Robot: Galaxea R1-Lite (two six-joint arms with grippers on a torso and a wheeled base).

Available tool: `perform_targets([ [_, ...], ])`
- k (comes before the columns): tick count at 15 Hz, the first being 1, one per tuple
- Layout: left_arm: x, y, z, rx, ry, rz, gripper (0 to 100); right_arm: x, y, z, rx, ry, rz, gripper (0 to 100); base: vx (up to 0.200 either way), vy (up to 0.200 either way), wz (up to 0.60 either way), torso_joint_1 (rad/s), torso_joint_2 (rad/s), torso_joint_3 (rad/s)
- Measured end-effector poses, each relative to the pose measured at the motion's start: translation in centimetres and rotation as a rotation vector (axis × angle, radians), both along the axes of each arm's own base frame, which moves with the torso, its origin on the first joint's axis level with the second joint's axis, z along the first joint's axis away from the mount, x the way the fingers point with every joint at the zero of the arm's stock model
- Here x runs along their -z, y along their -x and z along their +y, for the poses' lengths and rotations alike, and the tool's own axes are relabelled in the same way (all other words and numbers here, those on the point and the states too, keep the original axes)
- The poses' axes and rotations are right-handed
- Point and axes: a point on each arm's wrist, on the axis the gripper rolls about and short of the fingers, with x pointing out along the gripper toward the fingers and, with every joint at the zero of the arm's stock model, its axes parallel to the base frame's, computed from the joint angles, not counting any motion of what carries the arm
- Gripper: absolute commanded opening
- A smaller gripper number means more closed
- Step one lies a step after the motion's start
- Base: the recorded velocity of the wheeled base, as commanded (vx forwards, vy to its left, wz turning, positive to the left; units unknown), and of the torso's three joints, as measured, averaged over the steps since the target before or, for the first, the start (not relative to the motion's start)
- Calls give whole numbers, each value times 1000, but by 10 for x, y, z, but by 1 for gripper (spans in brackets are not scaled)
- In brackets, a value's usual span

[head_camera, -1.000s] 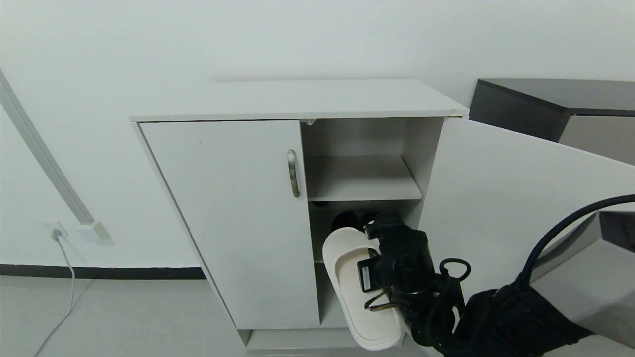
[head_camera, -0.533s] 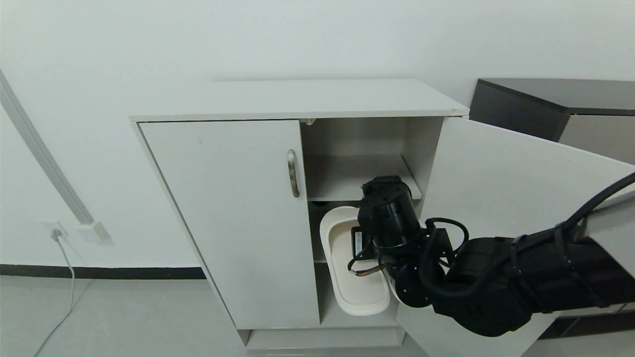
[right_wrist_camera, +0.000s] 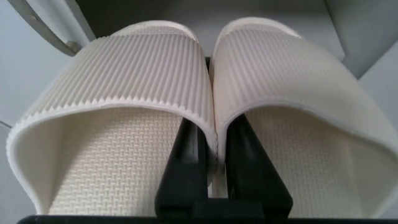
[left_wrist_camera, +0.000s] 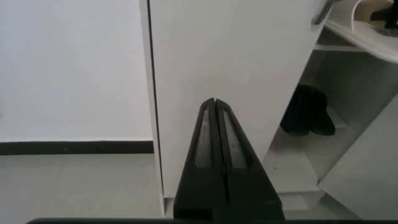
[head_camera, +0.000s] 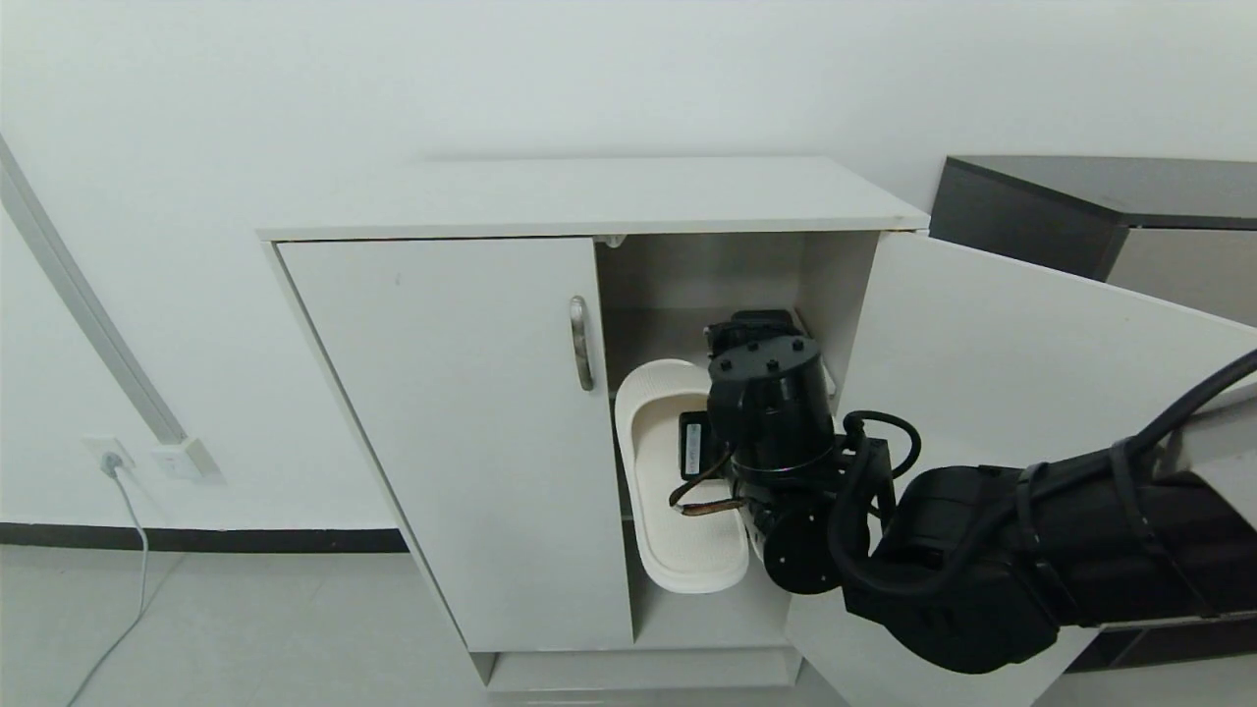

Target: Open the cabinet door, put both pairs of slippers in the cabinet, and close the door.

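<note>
The white cabinet (head_camera: pixel 589 196) has its right door (head_camera: pixel 982 353) swung open and its left door (head_camera: pixel 452 422) closed. My right gripper (right_wrist_camera: pixel 214 155) is shut on the pair of cream slippers (head_camera: pixel 668 530), pinching the two inner strap edges together. The slippers (right_wrist_camera: pixel 137 74) hang toe-up in the cabinet opening at middle-shelf height, partly inside. A black pair of slippers (left_wrist_camera: pixel 306 112) lies on a lower shelf inside. My left gripper (left_wrist_camera: pixel 215 106) is shut and holds nothing, low in front of the closed left door (left_wrist_camera: pixel 230 56).
The left door's metal handle (head_camera: pixel 580 344) is just beside the slippers. A dark cabinet (head_camera: pixel 1080 206) stands behind the open door on the right. A wall socket with a cable (head_camera: pixel 108 457) is at far left, above open floor (head_camera: pixel 245 619).
My right arm has lifted the cream slippers from low in front of the cabinet up and forward into the opening. The doors have not moved.
</note>
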Motion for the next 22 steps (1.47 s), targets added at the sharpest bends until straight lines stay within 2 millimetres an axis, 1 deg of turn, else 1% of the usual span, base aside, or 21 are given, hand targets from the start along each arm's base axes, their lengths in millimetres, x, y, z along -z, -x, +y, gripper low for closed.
perform_targets([
  [4, 0, 0, 0, -1, -1, 0, 0, 13, -12, -5, 42, 28, 5, 0, 0, 0, 0, 0, 0, 0],
  [9, 0, 0, 0, -1, -1, 0, 0, 16, -17, -8, 58, 33, 11, 0, 0, 0, 0, 0, 0, 0],
  [19, 0, 0, 0, 0, -1, 0, 0, 17, -18, -8, 59, 36, 12, 0, 200, 0, 0, 0, 5, 4],
  [22, 0, 0, 0, 0, 0, 0, 0, 22, -22, -7, 62, 46, 18, 0, 0, 0, 0, 0, 0, 0],
])
